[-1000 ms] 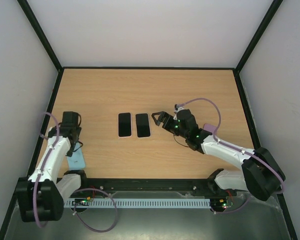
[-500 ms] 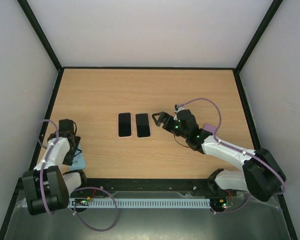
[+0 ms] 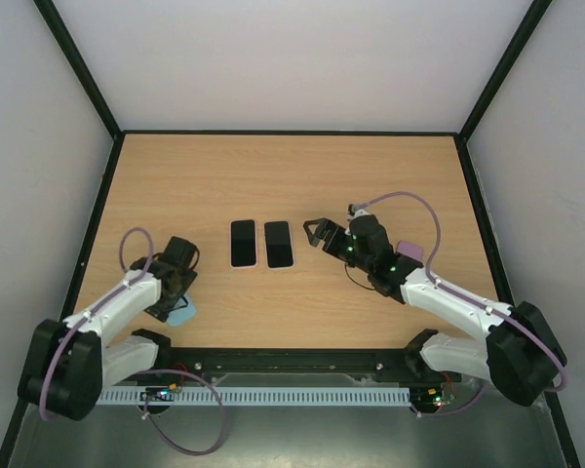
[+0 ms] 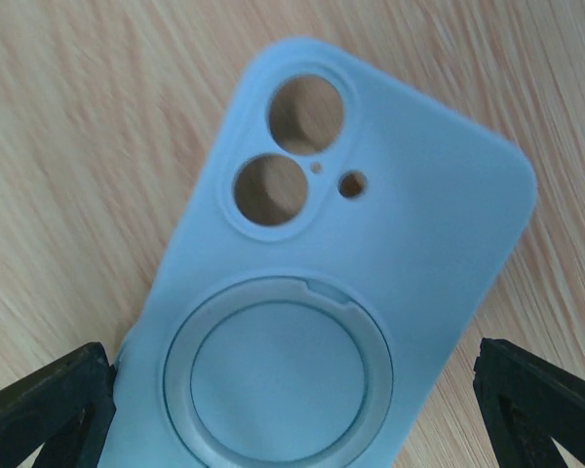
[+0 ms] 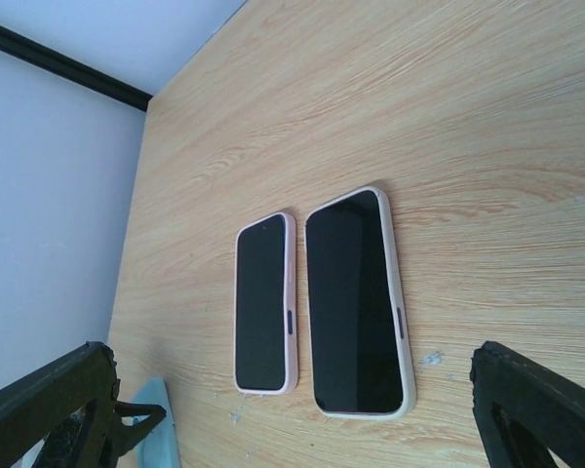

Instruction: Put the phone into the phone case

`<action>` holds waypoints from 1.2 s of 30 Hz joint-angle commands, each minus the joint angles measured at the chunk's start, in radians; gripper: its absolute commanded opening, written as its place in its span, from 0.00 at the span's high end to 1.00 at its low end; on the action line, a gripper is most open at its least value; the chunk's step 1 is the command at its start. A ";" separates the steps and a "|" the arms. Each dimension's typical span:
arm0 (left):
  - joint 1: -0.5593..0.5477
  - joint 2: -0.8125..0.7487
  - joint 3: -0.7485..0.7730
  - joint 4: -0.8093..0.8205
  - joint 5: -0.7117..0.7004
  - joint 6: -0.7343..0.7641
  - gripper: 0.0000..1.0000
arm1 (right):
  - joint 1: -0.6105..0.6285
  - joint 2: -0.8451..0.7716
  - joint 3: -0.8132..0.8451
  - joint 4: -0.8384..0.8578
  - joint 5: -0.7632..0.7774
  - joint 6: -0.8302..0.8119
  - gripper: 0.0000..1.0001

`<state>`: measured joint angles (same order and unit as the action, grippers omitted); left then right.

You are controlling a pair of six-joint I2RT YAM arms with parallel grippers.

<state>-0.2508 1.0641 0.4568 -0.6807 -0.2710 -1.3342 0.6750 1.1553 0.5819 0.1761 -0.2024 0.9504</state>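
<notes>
Two dark-screened phones in pale cases lie side by side mid-table, one [image 3: 242, 243] left of the other [image 3: 278, 244]; the right wrist view shows them too, the smaller phone [image 5: 265, 302] and the larger [image 5: 359, 302]. A light blue phone case [image 3: 182, 313] lies near the front left. It fills the left wrist view, back side up, with camera holes and a ring [image 4: 302, 292]. My left gripper [image 3: 174, 297] is down around it, open, its left fingertip [image 4: 49, 409] pushing against the case's left edge. My right gripper [image 3: 313, 234] is open, just right of the phones, with nothing between its fingers [image 5: 541, 409].
A small purple object [image 3: 409, 252] lies beside the right forearm. The table's black rim [image 3: 97, 214] and the white walls enclose the workspace. A corner of the blue case [image 5: 156, 429] shows at the bottom left of the right wrist view.
My left arm has swung from the left edge toward the middle, and the blue case now shows further right under it. The right gripper has shifted slightly right.
</notes>
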 commanded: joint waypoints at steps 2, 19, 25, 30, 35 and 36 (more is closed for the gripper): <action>-0.158 0.081 0.074 0.078 0.156 -0.153 0.01 | -0.003 -0.042 -0.017 -0.096 0.052 0.002 0.02; -0.194 0.115 0.142 -0.092 -0.024 -0.055 0.00 | -0.081 -0.008 0.079 -0.579 0.440 -0.008 0.02; -0.193 0.140 0.137 -0.083 -0.010 -0.020 0.00 | -0.082 -0.033 0.047 -0.470 0.324 -0.042 0.02; -0.178 0.166 0.130 0.011 0.032 0.051 0.01 | -0.082 -0.077 0.027 -0.414 0.257 -0.061 0.02; -0.174 0.193 0.127 0.002 0.030 0.030 0.05 | -0.081 -0.121 -0.003 -0.343 0.174 -0.065 0.02; -0.173 0.199 0.125 -0.001 0.030 0.021 0.06 | -0.082 -0.126 -0.011 -0.327 0.155 -0.061 0.02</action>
<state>-0.4313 1.2400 0.5884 -0.6735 -0.2432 -1.3121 0.5941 1.0618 0.6003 -0.2306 0.0261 0.9009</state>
